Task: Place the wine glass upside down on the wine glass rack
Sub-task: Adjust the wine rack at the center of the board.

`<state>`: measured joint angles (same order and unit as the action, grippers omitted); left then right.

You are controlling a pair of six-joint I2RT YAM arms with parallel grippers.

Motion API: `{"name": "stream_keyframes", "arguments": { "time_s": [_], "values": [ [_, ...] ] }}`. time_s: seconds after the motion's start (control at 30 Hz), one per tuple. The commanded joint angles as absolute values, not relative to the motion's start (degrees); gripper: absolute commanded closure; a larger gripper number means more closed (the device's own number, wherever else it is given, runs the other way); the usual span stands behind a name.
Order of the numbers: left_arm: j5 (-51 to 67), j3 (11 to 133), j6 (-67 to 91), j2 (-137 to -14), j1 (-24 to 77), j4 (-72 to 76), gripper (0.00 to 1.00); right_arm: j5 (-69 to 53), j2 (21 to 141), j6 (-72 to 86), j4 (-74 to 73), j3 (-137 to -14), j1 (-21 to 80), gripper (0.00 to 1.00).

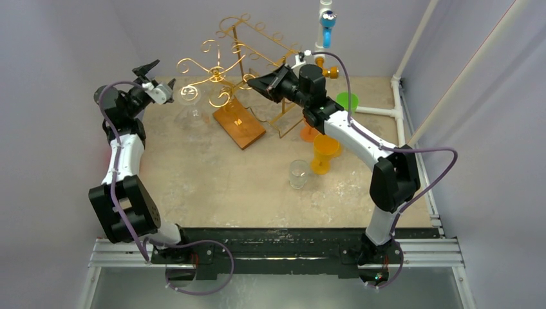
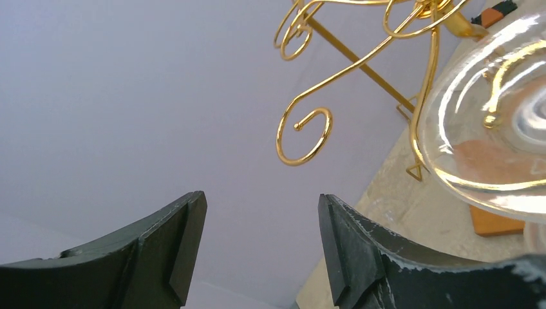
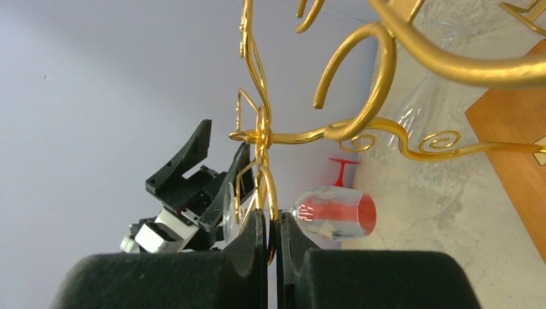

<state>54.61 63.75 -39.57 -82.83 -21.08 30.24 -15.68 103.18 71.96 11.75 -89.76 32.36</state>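
Over on the far left of the table, our left gripper (image 1: 164,73) is spread wide with nothing between its fingers, and the glass (image 2: 489,122) sits just to its right, close but not touching. From what we can see, the glass hangs upside down on the rack (image 3: 451,61), foot up against a gold scroll and bowl pointing down at the table. On the other side, our right gripper (image 3: 272,222) is clamped tight on one of the rack's thin gold loops.
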Motion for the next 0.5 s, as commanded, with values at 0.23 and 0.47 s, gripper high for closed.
{"name": "stream_keyframes", "arguments": {
  "time_s": [0.23, 0.47],
  "values": [
    [65.7, 64.7, -36.7, -89.3, -17.5, 61.8, 0.37, -21.5, 102.9, 65.1, 4.6, -91.5, 29.3, 1.0],
    [68.2, 66.9, -42.0, -93.8, -15.7, 63.6, 0.46, -24.6, 105.1, 64.6, 2.7, -95.3, 28.3, 1.0]
  ]
}}
